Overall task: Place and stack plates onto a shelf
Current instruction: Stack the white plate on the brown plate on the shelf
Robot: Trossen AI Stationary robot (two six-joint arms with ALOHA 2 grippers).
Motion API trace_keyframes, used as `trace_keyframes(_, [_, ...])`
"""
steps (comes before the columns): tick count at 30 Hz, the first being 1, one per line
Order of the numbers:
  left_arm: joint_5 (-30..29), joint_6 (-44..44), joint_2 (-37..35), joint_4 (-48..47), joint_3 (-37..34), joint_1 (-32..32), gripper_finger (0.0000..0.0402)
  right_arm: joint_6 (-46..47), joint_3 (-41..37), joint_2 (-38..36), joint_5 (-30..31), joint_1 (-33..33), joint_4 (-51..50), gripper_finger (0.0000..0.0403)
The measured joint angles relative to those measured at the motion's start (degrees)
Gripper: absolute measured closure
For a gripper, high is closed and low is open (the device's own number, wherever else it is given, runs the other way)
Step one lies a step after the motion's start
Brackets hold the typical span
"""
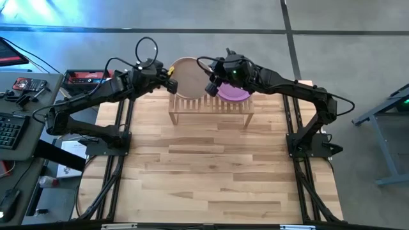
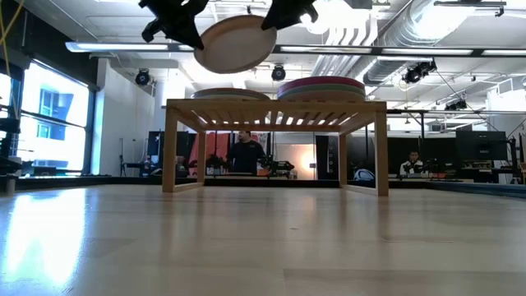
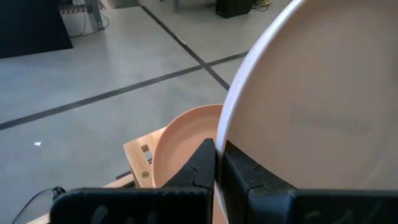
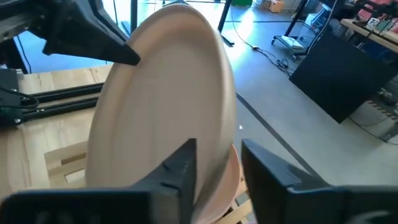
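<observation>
A beige plate (image 1: 187, 75) hangs tilted above the left half of the light-wood shelf (image 1: 211, 114). My left gripper (image 3: 217, 149) is shut on its rim on the table's left side. My right gripper (image 4: 217, 155) stands open on the opposite side, one finger before the plate's face and one behind its rim; no touch shows. Below, a peach plate (image 3: 180, 140) lies flat on the shelf's left half. A stack with a purple plate on top (image 1: 235, 94) lies on the right half. My left gripper pinches the beige plate's rim (image 3: 221, 134) between its two fingers, one on each face. It comes nearly level from the table's left side, slanting a little down. The plate is lifted clear of the shelf and tilted (image 2: 234, 43).
The shelf (image 2: 275, 107) stands at the table's far edge, with both stacks under the arms. Bare wood tabletop (image 1: 217, 172) stretches toward the near edge. A desk with a keyboard (image 1: 9, 128) is left of the table. People (image 2: 244, 152) show in the room behind.
</observation>
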Motion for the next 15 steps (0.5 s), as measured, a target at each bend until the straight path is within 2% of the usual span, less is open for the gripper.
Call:
trace_keyframes(4, [0.0,1.2,0.0,0.1,0.0,0.2,0.0401,0.4,0.0,0.0,0.4,0.0,0.0,0.0373])
trace_keyframes(6, [0.2,1.3,0.0,0.3,0.0,0.1,0.0401,0.5,0.0,0.0,0.7,-0.2,0.2,0.0393])
trace_keyframes(15, [0.2,2.8,0.0,0.8,0.0,0.1,0.0388,6.9,0.0,0.0,-1.3,-1.8,0.5,0.0399])
